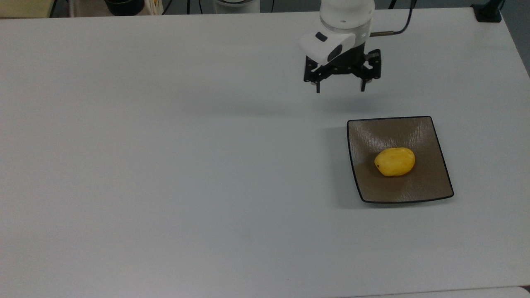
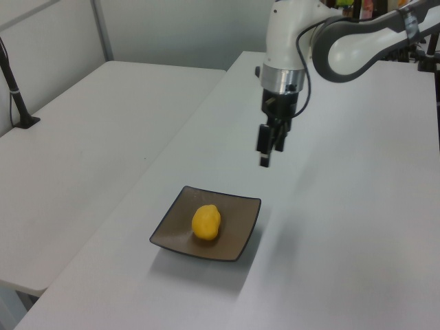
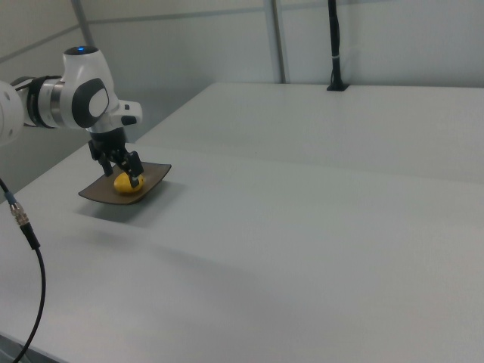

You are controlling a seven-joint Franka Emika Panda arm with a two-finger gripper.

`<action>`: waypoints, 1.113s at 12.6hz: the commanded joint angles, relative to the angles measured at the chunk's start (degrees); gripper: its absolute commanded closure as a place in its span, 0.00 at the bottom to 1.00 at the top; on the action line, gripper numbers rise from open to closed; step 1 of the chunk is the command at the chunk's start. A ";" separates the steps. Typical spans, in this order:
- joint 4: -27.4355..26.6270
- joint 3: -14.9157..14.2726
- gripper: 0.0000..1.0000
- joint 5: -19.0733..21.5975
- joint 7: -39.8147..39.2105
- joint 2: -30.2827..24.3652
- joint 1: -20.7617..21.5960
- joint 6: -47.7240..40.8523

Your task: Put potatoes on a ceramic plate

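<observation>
Yellow potato (image 1: 394,161) on ceramic plate (image 1: 430,186), partly masked by gripper (image 3: 128,173) in right view; jaws spread, empty.

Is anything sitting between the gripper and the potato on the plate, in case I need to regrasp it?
Nothing visible does. The potato lies uncovered on the ceramic plate, and the gripper, fingers open and empty, hangs above bare table toward the top view's upper left of the plate.

Potato on plate, gripper apart.
Potato (image 1: 394,161) lies mid-plate (image 1: 434,186) at the top view's right; gripper (image 1: 340,87) hangs above the table (image 1: 165,165), up-left of the plate.
</observation>
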 commanded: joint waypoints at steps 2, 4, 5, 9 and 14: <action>-10.64 -4.59 0.00 -5.09 -7.55 -10.20 0.04 -9.18; -14.87 -4.68 0.00 -6.43 -8.25 -16.19 -3.55 -10.25; -16.11 -4.68 0.00 -6.43 -9.57 -18.21 -5.13 -10.34; -17.09 -4.24 0.00 -4.42 -13.01 -23.41 -13.93 -11.66; -12.98 -3.89 0.00 -4.06 -13.01 -21.94 -18.41 -10.87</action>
